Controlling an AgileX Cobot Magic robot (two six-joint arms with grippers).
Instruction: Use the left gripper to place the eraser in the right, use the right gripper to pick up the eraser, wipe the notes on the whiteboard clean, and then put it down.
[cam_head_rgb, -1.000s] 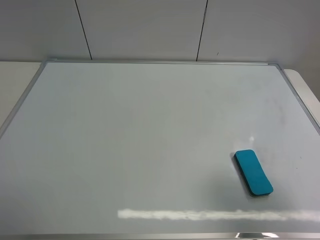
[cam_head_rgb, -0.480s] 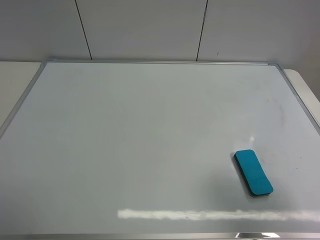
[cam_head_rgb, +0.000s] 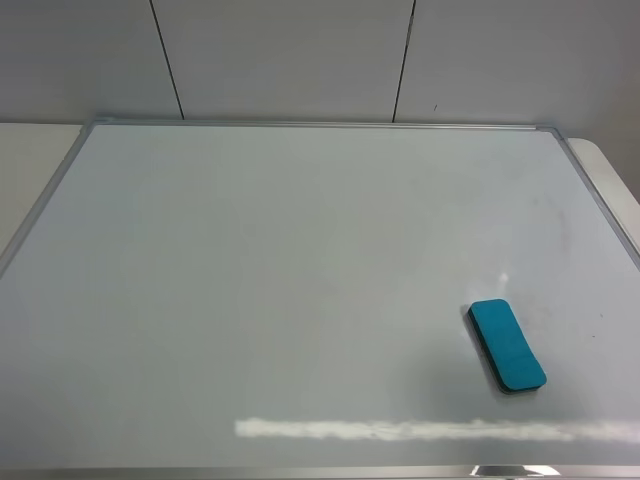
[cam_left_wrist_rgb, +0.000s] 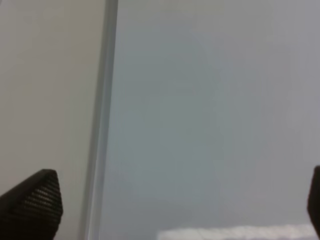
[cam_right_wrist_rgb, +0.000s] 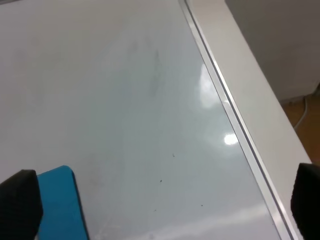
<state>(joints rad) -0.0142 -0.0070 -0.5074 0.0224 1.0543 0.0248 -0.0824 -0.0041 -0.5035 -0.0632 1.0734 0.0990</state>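
The teal-blue eraser (cam_head_rgb: 507, 344) lies flat on the whiteboard (cam_head_rgb: 300, 280), near its front right; a corner of the eraser also shows in the right wrist view (cam_right_wrist_rgb: 60, 205). No red notes show on the board, only faint smudges. Neither arm shows in the exterior high view. My left gripper (cam_left_wrist_rgb: 180, 200) is open and empty over the board's left frame edge (cam_left_wrist_rgb: 102, 120). My right gripper (cam_right_wrist_rgb: 165, 200) is open and empty, with one fingertip (cam_right_wrist_rgb: 20, 202) beside the eraser, apart from it.
The whiteboard's silver frame (cam_right_wrist_rgb: 225, 100) runs along the right, with the cream tabletop (cam_right_wrist_rgb: 250, 75) beyond it and the table's edge. A panelled wall (cam_head_rgb: 300, 60) stands behind the board.
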